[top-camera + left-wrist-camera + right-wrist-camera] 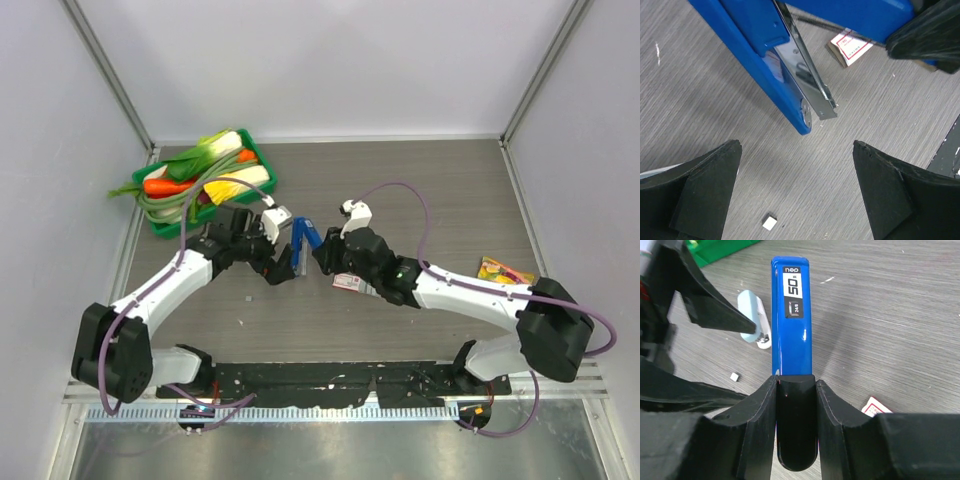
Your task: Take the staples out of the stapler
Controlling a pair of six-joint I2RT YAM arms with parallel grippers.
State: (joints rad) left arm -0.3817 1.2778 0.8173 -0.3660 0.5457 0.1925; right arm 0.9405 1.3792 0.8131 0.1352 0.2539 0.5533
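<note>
The blue stapler (306,237) is held off the table, hinged open. In the left wrist view its blue base (757,55) and shiny metal magazine (812,82) hang above the table. My right gripper (796,382) is shut on the black front end of the stapler's lid, and it also shows in the top view (322,254). My left gripper (796,147) is open and empty, just below the stapler's front tip. It shows in the top view (284,265) too. The staples (769,222), a tiny silvery piece, lie on the table between my left fingers. They also show in the right wrist view (734,375).
A small light-blue stapler (752,315) lies just beyond the blue one. A red and white packet (349,283) lies under my right wrist. A green basket (262,165) of vegetables stands at the back left. A colourful packet (503,270) lies at the right.
</note>
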